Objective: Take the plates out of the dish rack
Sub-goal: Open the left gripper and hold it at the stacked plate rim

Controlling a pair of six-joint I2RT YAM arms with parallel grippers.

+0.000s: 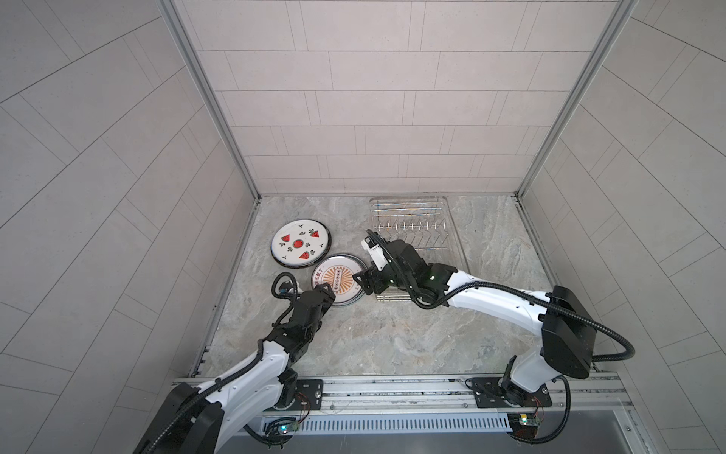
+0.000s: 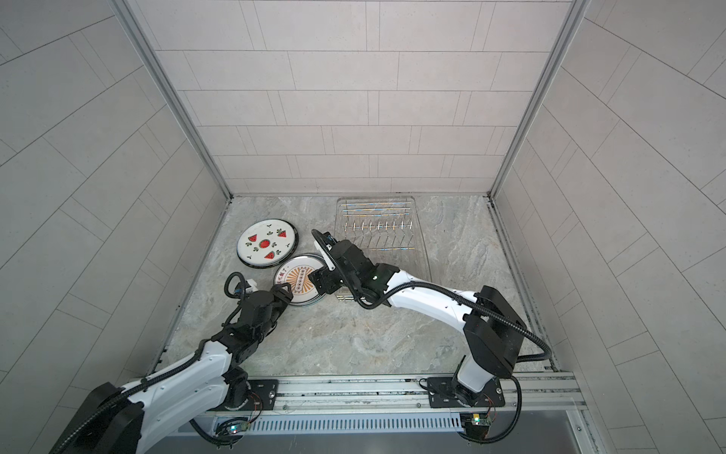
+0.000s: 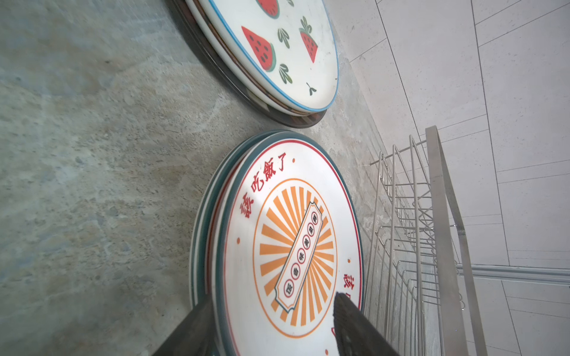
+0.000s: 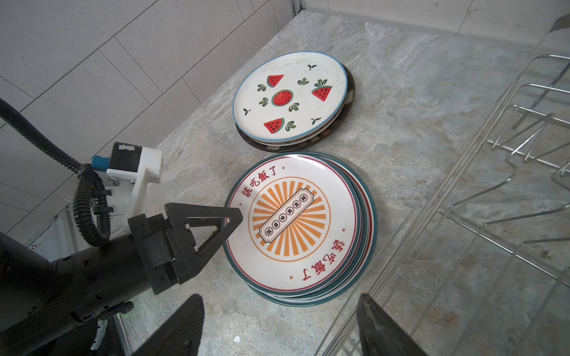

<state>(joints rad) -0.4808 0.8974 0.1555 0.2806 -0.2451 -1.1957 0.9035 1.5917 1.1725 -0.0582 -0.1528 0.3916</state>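
**On the stone tabletop: two plate stacks, both grippers at the sunburst stack**

On the grey stone tabletop (image 1: 393, 334), left of the dish rack (image 1: 416, 220), plates lie flat in two stacks.

Sunburst stack (image 1: 337, 280): the top plate is white with orange rays, red characters and a teal rim. Several similar rims show beneath it, slightly offset.

Watermelon stack (image 1: 300, 243): farther back toward the left wall, just beside the sunburst stack. The rims are close; contact not resolvable. A dark-rimmed plate sits at the bottom.

Left gripper (image 1: 328, 293): at the near-left rim of the sunburst stack. In the left wrist view the fingers stand spread, with the stack's edge between them. One finger (image 3: 348, 317) is over the top plate's face; the other is blurred alongside the stack's side. The gap is wider than the edge it straddles, and no plate is lifted. Whether either finger touches a plate: cannot tell.

Right gripper (image 1: 363, 281): between the sunburst stack and the dish rack's left side, overlapping the stack's right rim in both top views. In the right wrist view its fingers are wide apart, with nothing between them.
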